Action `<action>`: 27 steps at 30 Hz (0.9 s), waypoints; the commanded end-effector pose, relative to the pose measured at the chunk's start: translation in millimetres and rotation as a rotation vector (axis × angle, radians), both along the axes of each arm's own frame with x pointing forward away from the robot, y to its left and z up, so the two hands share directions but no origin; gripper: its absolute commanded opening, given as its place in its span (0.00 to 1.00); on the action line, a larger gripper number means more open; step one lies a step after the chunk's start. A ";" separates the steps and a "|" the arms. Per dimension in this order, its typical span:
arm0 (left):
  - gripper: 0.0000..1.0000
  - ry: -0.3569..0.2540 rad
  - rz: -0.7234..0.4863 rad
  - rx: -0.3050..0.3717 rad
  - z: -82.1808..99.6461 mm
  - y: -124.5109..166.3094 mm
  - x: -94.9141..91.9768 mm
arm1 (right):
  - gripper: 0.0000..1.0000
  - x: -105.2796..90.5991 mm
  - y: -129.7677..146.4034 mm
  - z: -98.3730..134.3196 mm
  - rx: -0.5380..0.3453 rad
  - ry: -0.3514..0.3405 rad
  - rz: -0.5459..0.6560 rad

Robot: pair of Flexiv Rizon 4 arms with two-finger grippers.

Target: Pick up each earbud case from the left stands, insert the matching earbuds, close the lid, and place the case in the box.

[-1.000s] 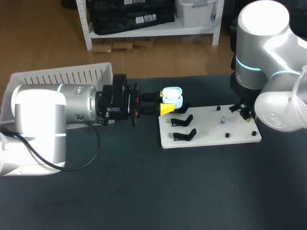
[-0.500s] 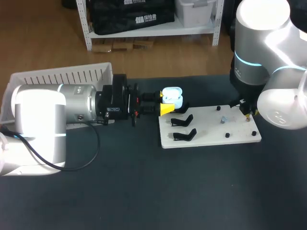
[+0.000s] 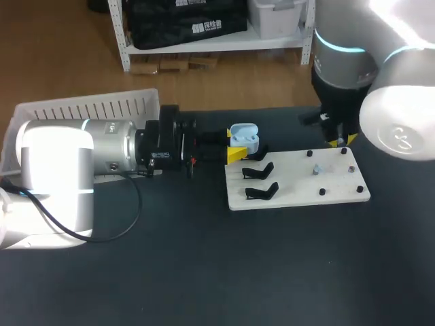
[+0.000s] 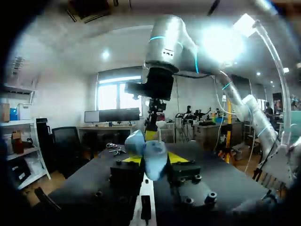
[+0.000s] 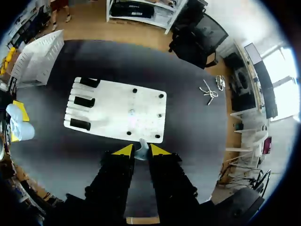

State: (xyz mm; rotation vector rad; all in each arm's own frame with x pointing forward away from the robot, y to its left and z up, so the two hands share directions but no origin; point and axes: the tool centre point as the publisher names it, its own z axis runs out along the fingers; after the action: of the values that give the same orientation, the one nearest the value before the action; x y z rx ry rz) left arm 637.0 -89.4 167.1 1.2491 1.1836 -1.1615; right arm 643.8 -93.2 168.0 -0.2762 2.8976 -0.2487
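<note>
A light blue earbud case [image 3: 245, 138] with its lid up sits between the yellow fingers of my left gripper [image 3: 234, 152], just left of the white board [image 3: 299, 193]; up close, the case [image 4: 151, 154] fills the gap between the tips. My right gripper [image 3: 342, 140] hangs above the board's far right corner. In its own view this gripper [image 5: 141, 151] is shut on a small pale earbud [image 5: 141, 147]. Another small earbud [image 3: 317, 170] lies on the board among black pegs.
Three black stands [image 3: 259, 170] line the board's left edge, the nearer two bare. A white slatted box [image 3: 88, 107] stands at the far left behind my left arm. A small tangle of wire [image 5: 209, 89] lies on the dark table beyond the board.
My right arm has risen and drawn back from the board's right end toward the far edge, fingers still shut. The left arm and the case have stayed put.
</note>
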 end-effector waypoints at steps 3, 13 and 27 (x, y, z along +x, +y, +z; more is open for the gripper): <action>0.00 -0.001 0.000 -0.003 -0.9 -0.4 1.2 | 0.00 -29.4 48.6 55.2 -0.048 0.040 -0.014; 0.00 -0.001 0.000 -0.003 -0.9 -0.4 1.2 | 0.00 -32.5 105.7 70.2 -0.019 0.050 0.009; 0.00 -0.001 0.000 -0.003 -0.9 -0.4 1.2 | 0.00 -34.2 130.0 66.0 -0.007 0.107 0.021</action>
State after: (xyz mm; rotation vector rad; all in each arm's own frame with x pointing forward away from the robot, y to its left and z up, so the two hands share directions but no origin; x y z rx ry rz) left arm 637.0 -89.3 167.1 1.2490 1.1838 -1.1616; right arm 608.1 35.5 232.8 -0.3306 2.9905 -0.2436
